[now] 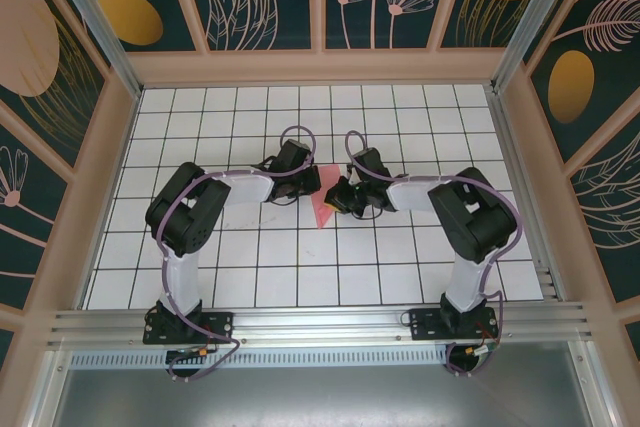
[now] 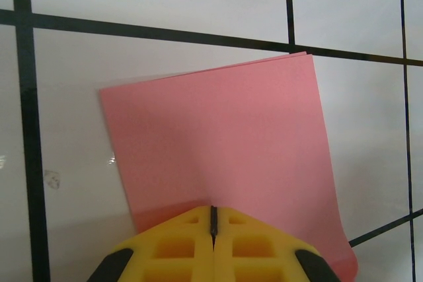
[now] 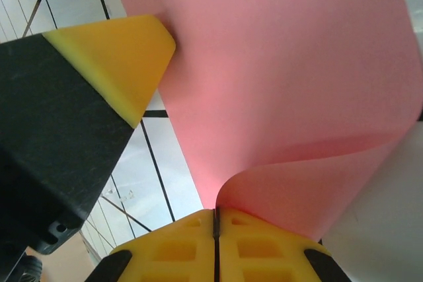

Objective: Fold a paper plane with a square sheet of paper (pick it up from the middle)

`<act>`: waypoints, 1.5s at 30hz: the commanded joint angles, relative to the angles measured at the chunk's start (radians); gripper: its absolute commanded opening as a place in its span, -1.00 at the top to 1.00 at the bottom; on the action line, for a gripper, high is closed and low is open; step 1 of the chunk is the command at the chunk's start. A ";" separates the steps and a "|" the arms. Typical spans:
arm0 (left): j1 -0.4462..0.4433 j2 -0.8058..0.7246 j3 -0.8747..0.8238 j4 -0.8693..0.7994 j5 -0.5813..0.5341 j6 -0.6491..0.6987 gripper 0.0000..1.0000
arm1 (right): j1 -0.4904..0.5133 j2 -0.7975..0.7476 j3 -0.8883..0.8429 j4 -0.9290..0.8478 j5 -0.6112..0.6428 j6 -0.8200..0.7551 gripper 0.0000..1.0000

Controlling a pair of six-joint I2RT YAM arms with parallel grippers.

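The left gripper (image 2: 213, 219) is pinched shut on the left edge of the square sheet of paper (image 2: 225, 143), and the right gripper (image 3: 215, 222) clamps a curled flap of it, mid-frame in the top view. I judge both pinches should move together, bringing edges flush before creasing. Over the white grid table (image 1: 400, 267), the left finger (image 3: 125, 64), upper left of the right wrist view, crowds that flap.

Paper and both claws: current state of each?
sheet of paper: folded double, layers showing at one corner; one end curled; pinched at two edges.
left claw: shut on the paper's edge.
right claw: shut on the curled end.
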 commanded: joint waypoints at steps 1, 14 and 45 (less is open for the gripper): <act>0.005 0.021 0.011 -0.038 0.002 0.017 0.89 | 0.004 0.022 0.041 0.032 -0.003 -0.014 0.82; 0.004 0.024 0.005 -0.033 0.012 0.017 0.89 | 0.005 0.058 0.059 0.032 0.000 -0.017 0.82; 0.004 0.033 0.005 -0.026 0.027 0.020 0.88 | 0.006 0.075 0.061 -0.024 0.013 -0.064 0.81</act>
